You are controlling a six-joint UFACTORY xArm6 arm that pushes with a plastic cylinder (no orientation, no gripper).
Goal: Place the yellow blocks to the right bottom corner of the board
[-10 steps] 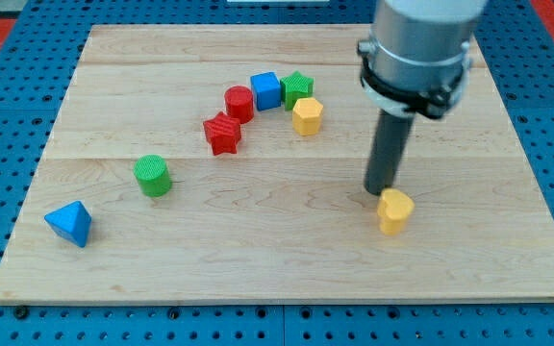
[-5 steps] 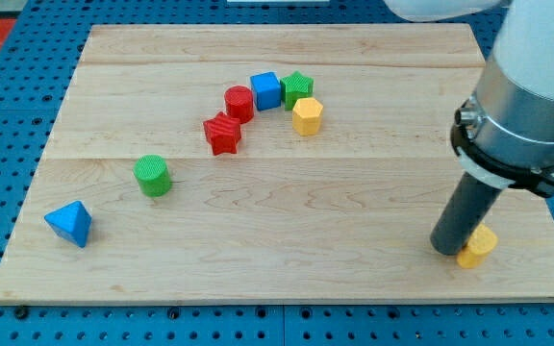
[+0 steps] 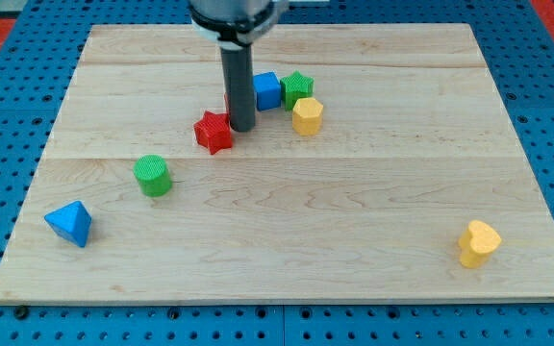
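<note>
A yellow heart-shaped block lies near the board's bottom right corner. A yellow hexagonal block sits in the cluster at the top middle, just below a green star and right of a blue cube. My tip stands on the board just right of a red star, touching or almost touching it, and some way left of the yellow hexagon. The rod hides most of a red cylinder behind it.
A green cylinder stands at the left middle. A blue pyramid-like block lies near the bottom left corner. A blue pegboard surrounds the wooden board.
My tip has left the yellow heart block near the bottom right corner and moved up and left to the cluster. The red star has shifted slightly left.
</note>
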